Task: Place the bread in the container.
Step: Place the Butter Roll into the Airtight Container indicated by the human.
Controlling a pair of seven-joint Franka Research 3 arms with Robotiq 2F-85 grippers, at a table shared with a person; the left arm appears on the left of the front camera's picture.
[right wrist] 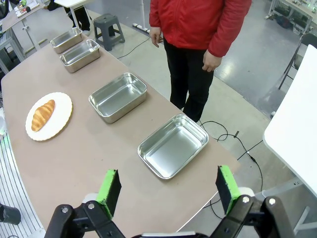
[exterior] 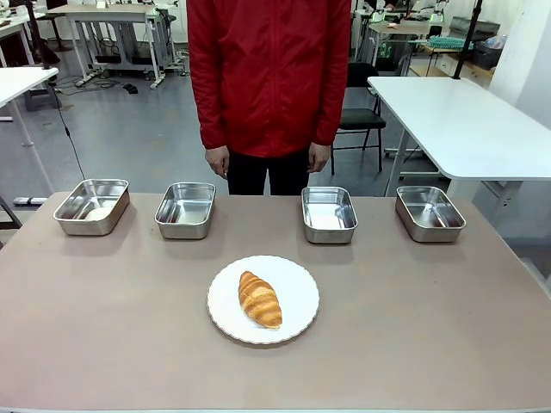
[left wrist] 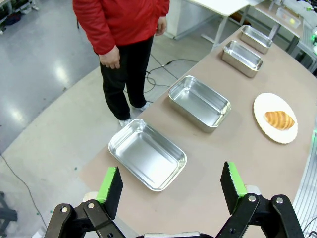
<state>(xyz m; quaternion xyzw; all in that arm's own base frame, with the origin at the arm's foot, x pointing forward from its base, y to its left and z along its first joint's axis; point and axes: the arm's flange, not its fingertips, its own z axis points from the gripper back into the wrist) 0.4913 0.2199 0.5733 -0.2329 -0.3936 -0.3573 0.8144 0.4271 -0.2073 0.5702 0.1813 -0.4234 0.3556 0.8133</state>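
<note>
A golden-brown croissant (exterior: 260,299) lies on a round white plate (exterior: 297,314) near the table's front middle; it also shows as the bread (left wrist: 279,119) in the left wrist view and the bread (right wrist: 42,114) in the right wrist view. Several alike steel trays stand in a row at the far edge: tray (exterior: 92,206), tray (exterior: 186,209), tray (exterior: 328,213), tray (exterior: 429,212). My left gripper (left wrist: 172,188) hangs open high up, short of the leftmost tray (left wrist: 147,153). My right gripper (right wrist: 168,189) hangs open high up, short of the rightmost tray (right wrist: 173,145). Both hold nothing.
A person in a red jacket (exterior: 269,73) stands at the far side, hands (exterior: 217,160) down by the sides. Another white table (exterior: 465,120) stands to the right behind. The brown tabletop (exterior: 413,318) has free room on both sides of the plate.
</note>
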